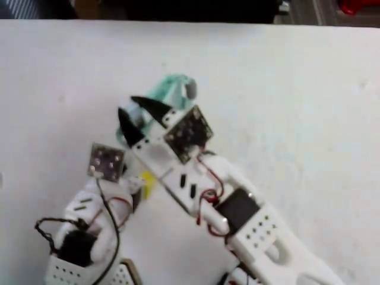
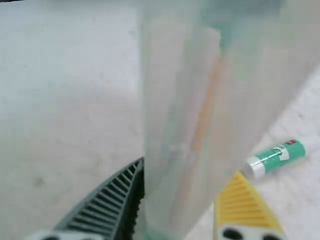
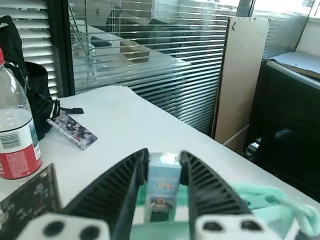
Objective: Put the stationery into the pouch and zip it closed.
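Left pincer [image 2: 187,170] snug around pouch [image 2: 200,100], right pincer [image 3: 164,153] tight on small blue box [image 3: 162,187].

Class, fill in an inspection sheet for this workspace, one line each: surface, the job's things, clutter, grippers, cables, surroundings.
Surface: white table.
Job's things: teal pouch between the two arms; glue stick lying on the table beside it; small blue box held over the pouch.
Clutter: water bottle, black bag and flat card on the table.
Grippers: left gripper closed on the pouch; right gripper closed on the small blue box.
Cables: red wires on the right arm; black cable looped at the left arm's base.
Surroundings: window blinds and a leaning board.
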